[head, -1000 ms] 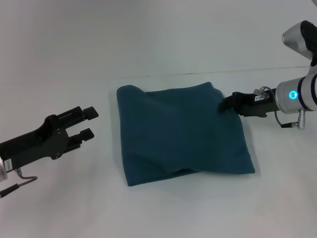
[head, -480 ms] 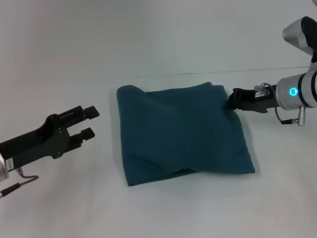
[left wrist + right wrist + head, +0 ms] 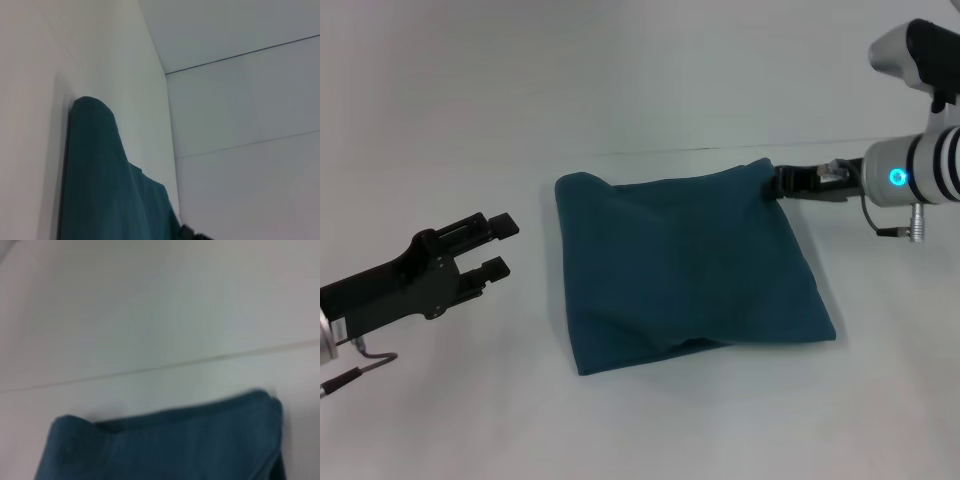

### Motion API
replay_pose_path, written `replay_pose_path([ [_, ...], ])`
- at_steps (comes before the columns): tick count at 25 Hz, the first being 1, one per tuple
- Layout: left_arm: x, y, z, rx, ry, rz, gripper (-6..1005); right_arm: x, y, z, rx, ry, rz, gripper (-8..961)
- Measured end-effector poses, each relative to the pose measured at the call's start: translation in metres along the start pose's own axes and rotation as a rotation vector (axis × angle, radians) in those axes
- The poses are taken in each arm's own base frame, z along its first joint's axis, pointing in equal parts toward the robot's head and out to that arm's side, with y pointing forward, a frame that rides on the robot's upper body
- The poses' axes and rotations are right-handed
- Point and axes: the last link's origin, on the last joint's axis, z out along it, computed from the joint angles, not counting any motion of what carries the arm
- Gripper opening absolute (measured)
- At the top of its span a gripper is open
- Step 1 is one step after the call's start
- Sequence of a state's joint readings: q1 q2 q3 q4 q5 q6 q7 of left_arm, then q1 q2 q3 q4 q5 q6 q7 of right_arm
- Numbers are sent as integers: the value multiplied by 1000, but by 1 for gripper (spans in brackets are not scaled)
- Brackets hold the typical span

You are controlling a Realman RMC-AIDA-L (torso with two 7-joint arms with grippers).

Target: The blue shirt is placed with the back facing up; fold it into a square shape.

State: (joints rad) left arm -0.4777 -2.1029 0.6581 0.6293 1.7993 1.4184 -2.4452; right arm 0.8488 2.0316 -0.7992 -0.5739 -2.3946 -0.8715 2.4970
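- One blue shirt [image 3: 685, 265] lies folded, nearly square, plain side up.
- Right gripper [image 3: 778, 182] at shirt's far right corner; grip unclear, likely tidying.
- Left gripper [image 3: 502, 246] open, empty, well left of shirt.

no readable text, plain blue shirt [image 3: 690, 270], no labels or numbers legible

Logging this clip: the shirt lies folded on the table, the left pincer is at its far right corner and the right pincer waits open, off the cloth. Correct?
Sides are swapped. In the head view the right pincer is at the far right corner of the shirt, and the left pincer waits open, off the cloth.
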Motion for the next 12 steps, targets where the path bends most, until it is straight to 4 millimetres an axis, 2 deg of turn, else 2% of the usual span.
replay_pose_path([
  [12, 3, 1, -1, -4, 13, -2, 754, -4, 8, 7, 58, -26, -146, 17],
])
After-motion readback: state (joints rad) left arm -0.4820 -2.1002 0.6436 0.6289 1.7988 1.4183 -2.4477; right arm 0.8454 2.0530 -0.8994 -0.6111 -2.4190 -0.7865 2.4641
